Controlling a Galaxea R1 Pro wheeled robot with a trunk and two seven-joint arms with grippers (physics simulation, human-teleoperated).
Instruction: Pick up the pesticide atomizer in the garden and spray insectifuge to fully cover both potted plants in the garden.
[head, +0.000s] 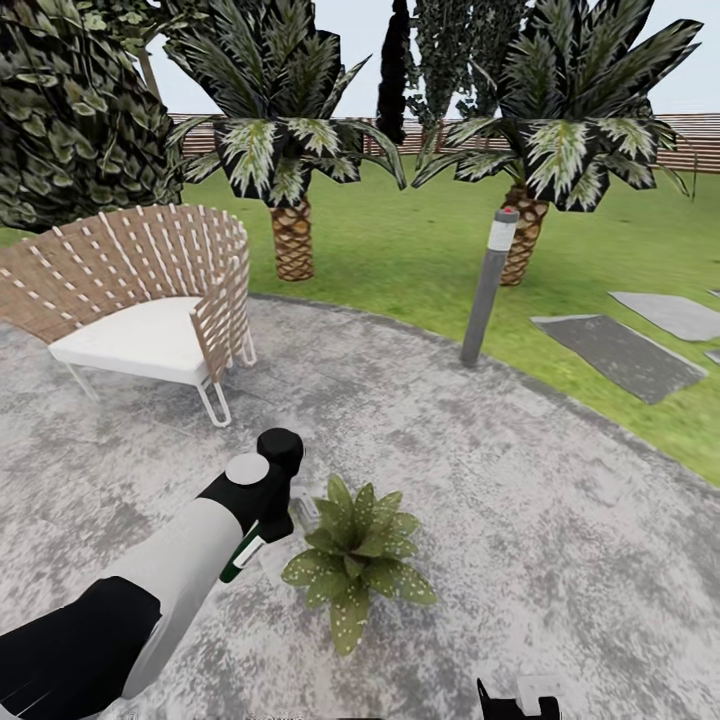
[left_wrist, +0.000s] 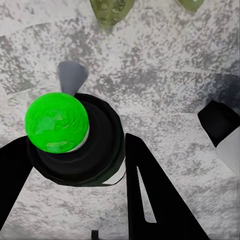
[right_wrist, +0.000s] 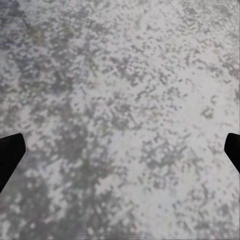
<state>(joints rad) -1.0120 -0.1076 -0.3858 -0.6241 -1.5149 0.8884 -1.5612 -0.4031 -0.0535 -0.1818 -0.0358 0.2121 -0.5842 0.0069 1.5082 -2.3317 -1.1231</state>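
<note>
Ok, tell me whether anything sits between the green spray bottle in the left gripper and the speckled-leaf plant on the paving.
Nothing visible does. The left gripper holds the slim dark green bottle with the white label band right beside the broad pale-speckled leaf rosette, with only bare mottled grey paving around them.

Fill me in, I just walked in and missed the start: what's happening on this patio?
A two-armed robot is out on a round grey paved patio, working with its left arm. The left claw is shut on the pesticide atomizer, a dark green bottle with a white band, held right beside a speckled-leaf potted plant. The right claw is open over bare paving, holding nothing. A woven chair, a grey bollard lamp and palms stand further back.
</note>
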